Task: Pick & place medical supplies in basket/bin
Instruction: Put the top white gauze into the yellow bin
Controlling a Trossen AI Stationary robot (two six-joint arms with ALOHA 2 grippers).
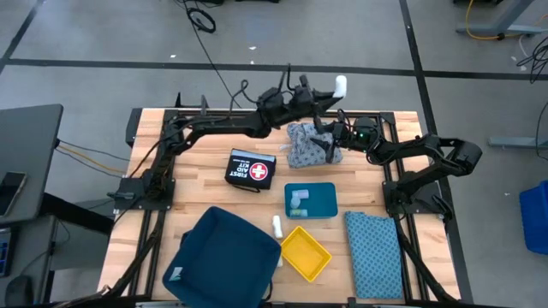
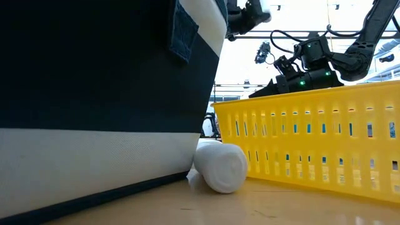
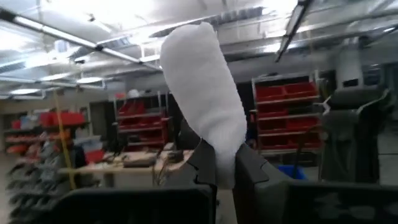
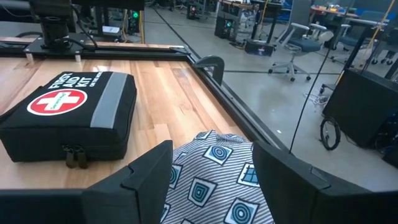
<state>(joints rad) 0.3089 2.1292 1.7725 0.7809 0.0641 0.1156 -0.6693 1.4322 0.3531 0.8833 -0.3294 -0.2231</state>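
While the left arm stretches along the far edge of the table (image 1: 205,184), its left gripper (image 1: 336,92) is raised above that edge, closed on a short white roll (image 1: 341,85) that stands up from between the fingers (image 3: 199,163). Toward the right, the right arm folds in from the right side, and the right gripper (image 1: 330,147) sits low over the grey-blue patterned cloth bundle (image 1: 306,144) near the far edge, fingers (image 4: 146,171) spread wide with the cloth lying between them; I cannot tell whether they touch it.

Bare wood lies left of the black first aid kit (image 1: 251,168), which sits near the table's middle, just beside the bundle. At the near edge a dark blue bin (image 1: 221,258) overhangs the table. Another white roll (image 1: 277,227) lies between the bin and the yellow basket (image 1: 306,253), which looks empty. Behind it, a teal tray (image 1: 321,201) holds a few small pale rolls (image 1: 296,200). A flat blue patterned cloth (image 1: 373,252) lies at the near right corner.
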